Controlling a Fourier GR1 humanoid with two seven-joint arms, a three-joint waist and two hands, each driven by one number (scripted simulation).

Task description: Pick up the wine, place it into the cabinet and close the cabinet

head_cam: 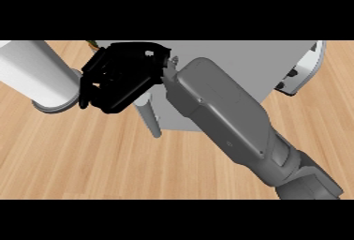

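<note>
My right hand [119, 78] hangs over the left end of the grey cabinet [235, 58], its grey forearm running in from the lower right. The hand covers whatever lies under it. A thin olive sliver [91, 44] peeks out at the hand's upper left edge; I cannot tell whether it is the wine. A grey bar handle [150, 119] sticks out from the cabinet's front just below the hand. At the cabinet's right side a white, round-edged object with dark parts stands partly hidden. My left hand does not show.
A thick white cylinder with a grey base stands on the wooden surface [90, 159] left of the hand, nearly touching it. Bare wood stretches across the front of the cabinet and along its right side.
</note>
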